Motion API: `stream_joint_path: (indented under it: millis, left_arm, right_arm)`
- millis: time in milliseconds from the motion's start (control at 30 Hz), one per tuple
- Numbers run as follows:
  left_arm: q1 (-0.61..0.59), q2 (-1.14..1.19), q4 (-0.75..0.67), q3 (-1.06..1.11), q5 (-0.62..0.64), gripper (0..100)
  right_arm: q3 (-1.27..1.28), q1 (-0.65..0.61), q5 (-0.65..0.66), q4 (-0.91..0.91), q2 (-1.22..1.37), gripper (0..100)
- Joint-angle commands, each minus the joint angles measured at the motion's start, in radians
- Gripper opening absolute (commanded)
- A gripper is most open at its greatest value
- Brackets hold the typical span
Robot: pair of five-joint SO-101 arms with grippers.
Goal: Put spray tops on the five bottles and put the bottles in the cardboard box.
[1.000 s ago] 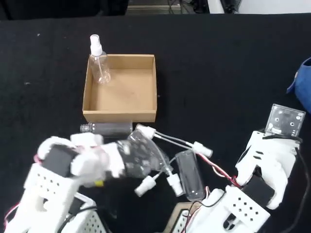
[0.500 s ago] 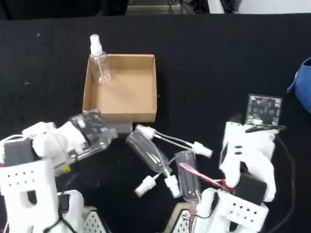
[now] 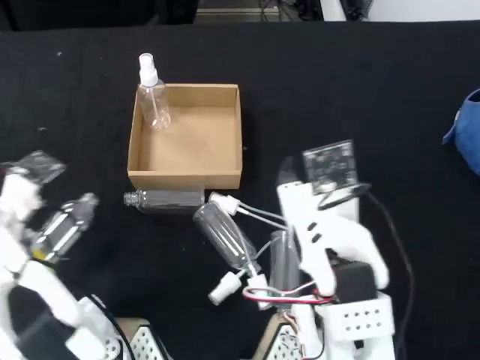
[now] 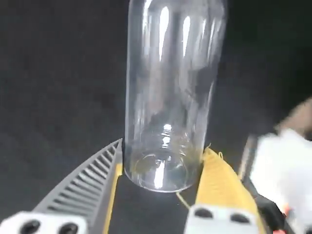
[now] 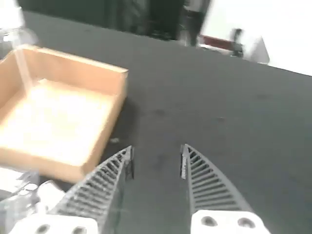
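My left gripper (image 3: 51, 234) is at the table's far left, shut on a clear uncapped bottle (image 3: 67, 220); in the left wrist view the bottle (image 4: 170, 92) stands out from between the fingers (image 4: 214, 170). My right gripper (image 5: 156, 156) is open and holds nothing, right of the cardboard box (image 5: 63, 122). In the high view it (image 3: 289, 176) hangs over the table beside the box (image 3: 225, 94). A capped bottle (image 3: 152, 94) stands in the box's far left corner. Two uncapped bottles (image 3: 165, 199) (image 3: 225, 234) lie in front of the box, among several spray tops (image 3: 225, 202).
A third lying bottle (image 3: 281, 259) is partly hidden under the right arm. More spray tops (image 3: 225, 287) lie near the front edge. A blue object (image 3: 469, 135) pokes in at the right edge. The black table has free room behind and right of the box.
The left arm swung from the middle to the far left, carrying the bottle with it. The right arm moved from the right side towards the centre, near the box.
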Motion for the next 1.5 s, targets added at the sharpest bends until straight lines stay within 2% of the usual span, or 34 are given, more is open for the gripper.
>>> stream_joint_path:
  millis: [0,200,367,433,567,633,767,867,1067,1300,1467]
  left_arm:
    - [-0.213,0.146,-0.186,-0.047,0.012,3]
    - [-0.34,0.305,-0.399,-0.051,0.187,3]
    - [-0.392,0.371,-0.445,-0.056,0.227,4]
    - [-0.401,0.376,-0.443,-0.062,0.226,8]
    - [-0.403,0.376,-0.381,-0.114,0.207,24]
    - [-0.394,0.376,-0.319,-0.182,0.209,27]
    - [-0.321,0.385,-0.129,-0.387,0.209,24]
    - [-0.243,0.388,-0.061,-0.512,0.209,23]
    - [-0.134,0.388,-0.077,-0.542,0.198,23]
    - [-0.154,0.493,-0.287,-0.535,0.207,23]
    - [-0.168,0.651,-0.287,-0.624,0.21,23]
  right_arm:
    - [0.136,-0.11,-0.006,-0.157,0.021,13.4]
    - [0.229,-0.178,-0.006,-0.192,0.019,13.4]
    - [0.282,-0.192,-0.006,-0.198,0.016,13.4]
    - [0.282,-0.19,-0.006,-0.196,0.018,13.4]
    - [0.283,-0.189,-0.006,-0.19,0.018,13.4]
    - [0.283,-0.187,-0.006,-0.19,0.018,13.4]
    - [0.285,-0.187,-0.006,-0.19,0.018,13.4]
    - [0.285,-0.187,-0.006,-0.189,0.018,13.4]
    - [0.286,-0.187,-0.006,-0.172,0.016,13.4]
    - [0.285,-0.187,-0.005,-0.16,0.01,13.4]
    - [0.285,-0.19,-0.005,-0.161,0.01,13.4]
